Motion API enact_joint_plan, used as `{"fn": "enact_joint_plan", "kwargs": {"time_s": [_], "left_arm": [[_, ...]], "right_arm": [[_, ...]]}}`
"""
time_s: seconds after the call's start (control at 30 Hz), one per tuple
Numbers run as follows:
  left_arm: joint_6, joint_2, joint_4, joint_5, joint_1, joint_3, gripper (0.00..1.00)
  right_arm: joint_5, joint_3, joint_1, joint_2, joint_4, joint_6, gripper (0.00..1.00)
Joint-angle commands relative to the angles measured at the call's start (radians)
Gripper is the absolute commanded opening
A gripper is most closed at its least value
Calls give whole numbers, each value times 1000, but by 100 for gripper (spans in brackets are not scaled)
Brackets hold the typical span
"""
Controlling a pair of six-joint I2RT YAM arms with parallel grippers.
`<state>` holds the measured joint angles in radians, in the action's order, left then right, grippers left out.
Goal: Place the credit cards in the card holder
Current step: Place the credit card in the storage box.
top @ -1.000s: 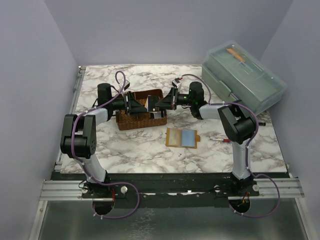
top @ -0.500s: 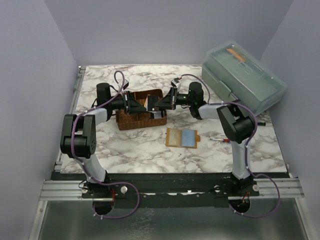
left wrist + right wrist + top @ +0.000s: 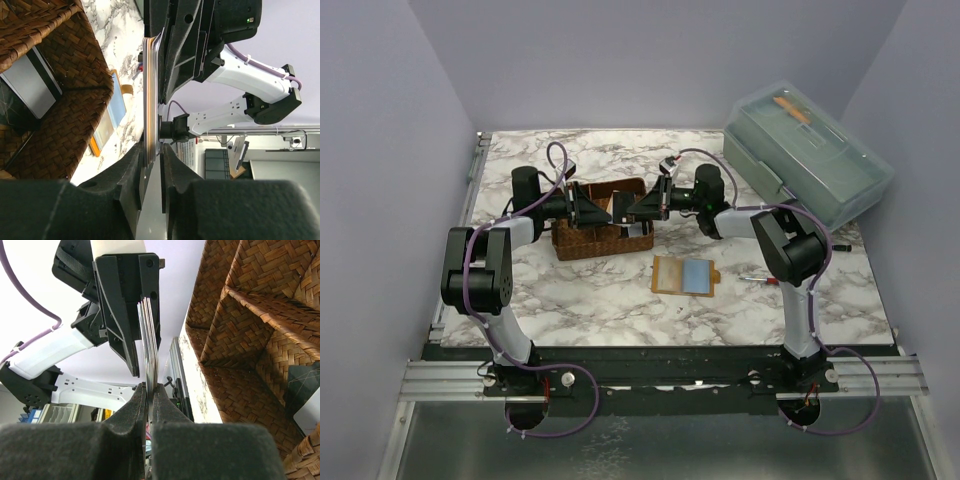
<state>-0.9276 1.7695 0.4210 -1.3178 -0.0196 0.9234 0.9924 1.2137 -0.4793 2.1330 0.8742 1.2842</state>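
1. Left end effector (image 3: 151, 156) is closed narrowly on one end of a stack of credit cards (image 3: 151, 90), with a finger pressed to each face of the stack.
2. Right end effector (image 3: 149, 399) pinches the opposite end of the same stack, jaws nearly together with the card edges between them.
3. Both end effectors point at each other, tip to tip, with the stack bridging the short gap between them.
4. Seen from either wrist, the cards stand on edge and fan slightly apart at the far end.
5. Directly beneath both end effectors sits a brown woven basket (image 3: 582, 243) with dividers; the stack hangs above it, not touching it.
6. One basket compartment below the right end effector holds a flat grey object (image 3: 31, 82); I cannot tell what it is.
7. Toward the arm bases and to the right of the end effectors, the card holder (image 3: 668, 274) lies open and flat on the marble bench (image 3: 620, 310), well apart from the stack.
8. A blue card (image 3: 696, 275) rests on the card holder's right half.
9. Farther right, beyond the right end effector, stands a clear lidded box (image 3: 810, 160).
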Motion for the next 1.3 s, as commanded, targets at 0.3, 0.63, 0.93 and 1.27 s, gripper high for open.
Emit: {"fn": "enact_joint_plan", "kwargs": {"time_s": [0.3, 0.63, 0.93, 1.27], "left_arm": [[-2, -8, 54, 22, 40, -39, 0], [-11, 1, 54, 37, 59, -53, 0], [-12, 1, 53, 32, 61, -55, 0], [-12, 1, 56, 39, 65, -55, 0]], "right_arm": [[35, 19, -16, 27, -25, -25, 7], [22, -1, -16, 27, -32, -49, 28], [13, 20, -16, 32, -83, -88, 34], [-17, 21, -18, 22, -184, -148, 14]]}}
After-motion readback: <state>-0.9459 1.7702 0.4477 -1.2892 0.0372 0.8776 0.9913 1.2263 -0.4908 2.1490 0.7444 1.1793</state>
